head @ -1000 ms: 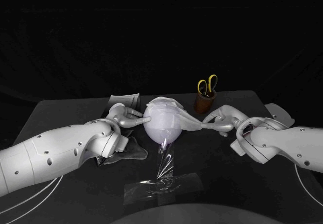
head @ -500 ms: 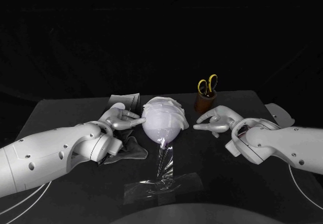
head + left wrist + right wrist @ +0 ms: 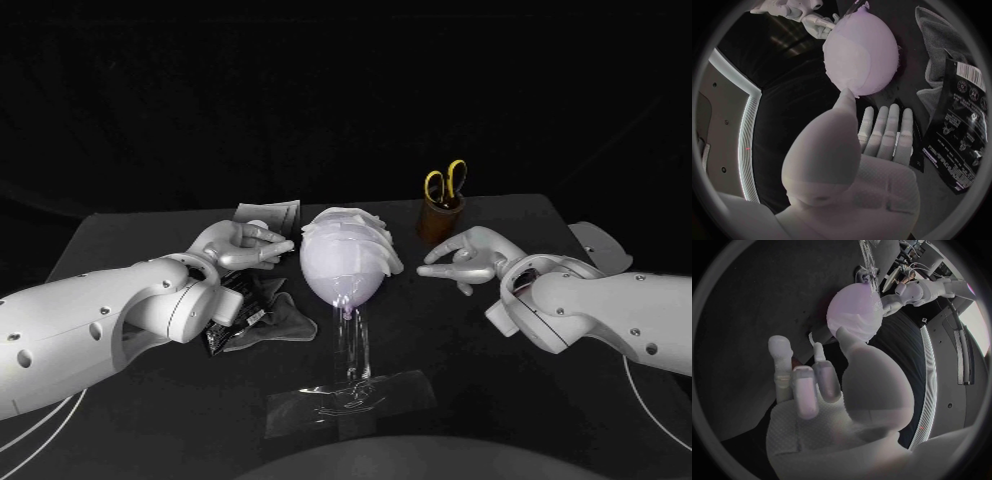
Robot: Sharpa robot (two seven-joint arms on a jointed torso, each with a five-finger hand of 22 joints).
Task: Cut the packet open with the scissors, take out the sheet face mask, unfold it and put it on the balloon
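Mask (image 3: 346,230) on balloon (image 3: 343,282): prob. thin, wet, limp; balloon light, tippy. L hand (image 3: 245,245), R hand (image 3: 469,258) empty, fingers (image 3: 887,131) apart. Hold mask by edges.

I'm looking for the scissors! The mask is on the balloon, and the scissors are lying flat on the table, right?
Not quite. The mask is on the balloon, but the scissors aren't lying flat: they stand handles-up in the cup behind it, as the head view shows.
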